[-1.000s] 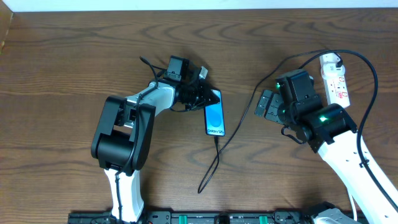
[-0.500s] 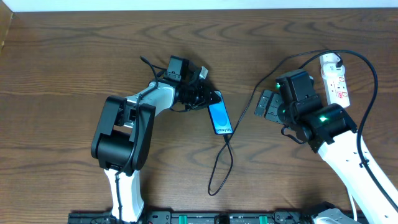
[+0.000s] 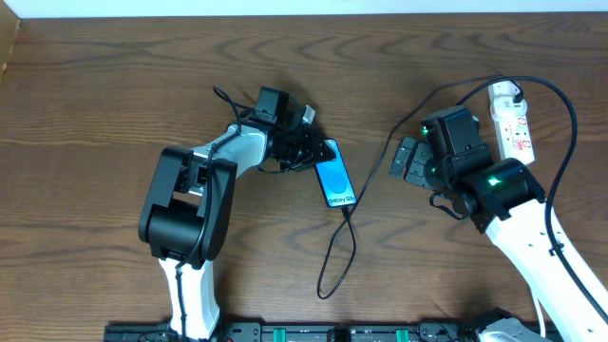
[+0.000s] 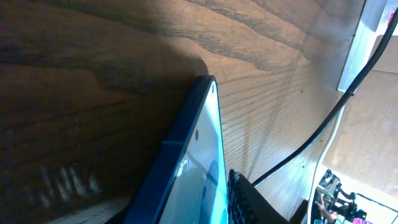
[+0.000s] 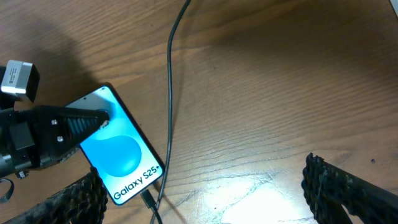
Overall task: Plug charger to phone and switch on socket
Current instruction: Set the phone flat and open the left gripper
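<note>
At the table's middle, the phone (image 3: 335, 179) lies slanted. Its lower end has swung toward the right arm since 1 second ago, when it lay nearly straight; since 0.5 seconds ago it has barely shifted. The charger (image 3: 342, 242) has followed, and its slack loop now sits further right near the front edge. Its connector sits at the phone's lower end. The left gripper (image 3: 312, 152) is opening at the phone's upper end, with 1 finger (image 4: 244, 198) against the blue screen. The right gripper (image 3: 403, 160) is unchanged, its 2 fingers spread wide above bare wood, holding nothing. The socket (image 3: 513, 119) lies well apart, at the far right. The table (image 3: 114, 95) is dark-grained brown wood, with a pale strip (image 3: 285, 8) running along its far edge.
</note>
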### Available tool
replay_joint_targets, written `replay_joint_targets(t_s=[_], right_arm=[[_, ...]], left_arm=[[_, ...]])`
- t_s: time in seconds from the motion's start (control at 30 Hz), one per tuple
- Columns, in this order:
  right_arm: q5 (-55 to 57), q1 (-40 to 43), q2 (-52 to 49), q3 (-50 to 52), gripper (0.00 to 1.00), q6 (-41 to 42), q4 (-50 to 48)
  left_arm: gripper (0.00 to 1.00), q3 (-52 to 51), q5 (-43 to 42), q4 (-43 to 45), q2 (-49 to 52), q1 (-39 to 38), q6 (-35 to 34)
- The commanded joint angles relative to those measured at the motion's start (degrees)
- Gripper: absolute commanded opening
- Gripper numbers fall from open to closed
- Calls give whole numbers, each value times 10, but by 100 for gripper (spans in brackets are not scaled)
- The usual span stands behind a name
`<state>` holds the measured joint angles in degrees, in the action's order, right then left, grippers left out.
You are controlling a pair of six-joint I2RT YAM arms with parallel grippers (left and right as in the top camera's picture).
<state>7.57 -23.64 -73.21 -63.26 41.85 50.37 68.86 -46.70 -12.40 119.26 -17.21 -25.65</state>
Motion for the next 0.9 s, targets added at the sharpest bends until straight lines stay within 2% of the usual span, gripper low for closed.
replay_joint_targets(t_s=[0.0,0.17,0.27,0.43,0.87], right_arm=[[10,0,6,-3,99,5,3],[10,0,6,-3,99,5,6],[10,0,6,-3,99,5,7],[10,0,6,-3,99,5,7],[10,0,6,-3,99,5,8]], left_arm=[[32,-1,50,-11,7,2,5],[33,-1,111,-27,7,2,5],[42,-1,140,-33,7,2,5],[47,-1,192,-40,7,2,5],[48,-1,204,-22,7,2,2]])
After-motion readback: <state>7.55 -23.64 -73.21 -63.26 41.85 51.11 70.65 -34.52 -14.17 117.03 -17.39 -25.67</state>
